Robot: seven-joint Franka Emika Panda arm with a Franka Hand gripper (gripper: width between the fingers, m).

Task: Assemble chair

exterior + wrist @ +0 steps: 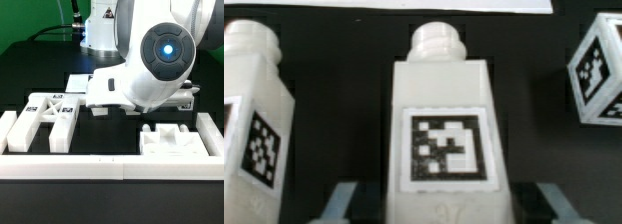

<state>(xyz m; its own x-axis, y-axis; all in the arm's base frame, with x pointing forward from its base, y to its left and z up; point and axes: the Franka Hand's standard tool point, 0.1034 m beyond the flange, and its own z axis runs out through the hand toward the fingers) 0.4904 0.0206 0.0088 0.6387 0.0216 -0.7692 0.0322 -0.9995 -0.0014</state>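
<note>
In the wrist view a white pegged chair leg (446, 100) with a square tag lies straight between my fingers. My gripper (450, 206) is closed on the leg, with a fingertip at each of its sides. A second pegged leg (256, 100) lies parallel beside it, and a third tagged part (598, 70) is on the other side. In the exterior view the arm's wrist (150, 65) hides the gripper and these legs. The X-braced frame (50, 115) lies at the exterior view's left and a blocky white part (170, 140) at its right.
The long low white border rail (110, 165) runs along the front and turns up both sides (8, 130). A flat white panel (85, 85) lies behind the arm on the black table. The neighbouring legs sit close to my fingers.
</note>
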